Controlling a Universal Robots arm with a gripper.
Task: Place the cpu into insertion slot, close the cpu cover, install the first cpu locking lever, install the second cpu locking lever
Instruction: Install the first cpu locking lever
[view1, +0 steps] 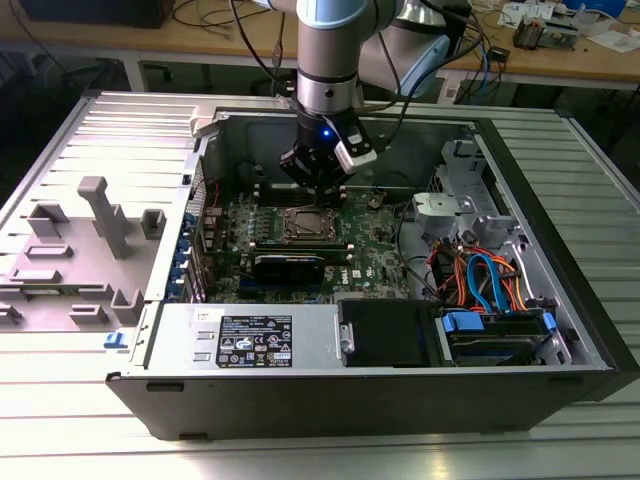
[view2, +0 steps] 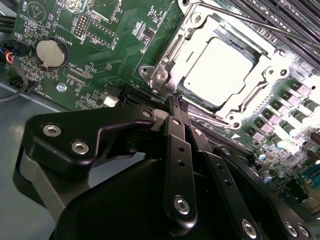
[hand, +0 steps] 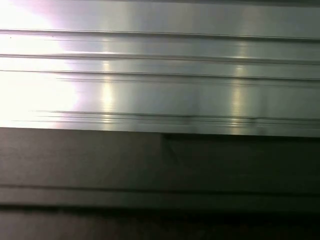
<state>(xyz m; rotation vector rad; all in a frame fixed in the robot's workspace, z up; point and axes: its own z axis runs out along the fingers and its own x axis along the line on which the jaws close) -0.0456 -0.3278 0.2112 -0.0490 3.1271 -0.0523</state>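
Open computer case (view1: 180, 300); hand (view2: 174, 100) vertical over cpu cover (view2: 220, 67), fingers pinched together, empty.

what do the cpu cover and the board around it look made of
The cpu cover looks like bright bare metal: it is silvery and throws glare. The board looks like green lacquered circuit laminate, matte, with fine printed tracks. The hand looks like matte black metal with screws.
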